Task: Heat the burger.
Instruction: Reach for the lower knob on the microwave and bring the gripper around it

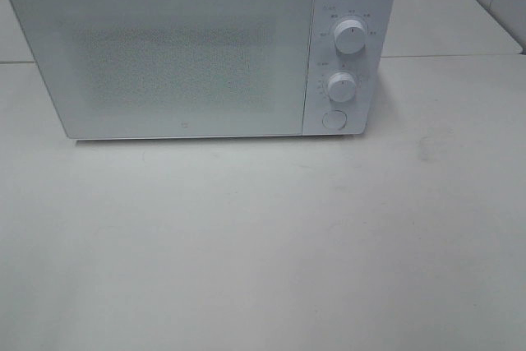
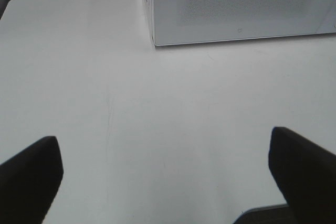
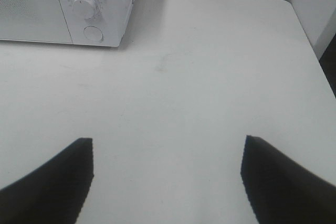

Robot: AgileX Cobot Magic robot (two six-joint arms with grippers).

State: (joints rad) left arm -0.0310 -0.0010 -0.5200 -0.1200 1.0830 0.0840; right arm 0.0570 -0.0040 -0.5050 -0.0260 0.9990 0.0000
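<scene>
Left gripper [image 2: 163,148] and right gripper [image 3: 168,142] both spread wide and empty, high over the table [image 1: 263,244], facing the microwave [image 1: 197,55].
The burger shows in no view. It may sit behind the frosted door [image 1: 164,59], but that cannot be told. The likely risk is at the control panel: the button [image 1: 334,118] lies just below the two knobs [image 1: 340,85], so a wide-open finger aimed at one could catch another and give a wrong setting. A hard push might also slide the microwave back on the smooth table. If the door swings out, it could strike a gripper parked in front of it. The small marks ringing the knobs and the tiny logo [image 1: 182,129] low on the door are too small to read.
</scene>
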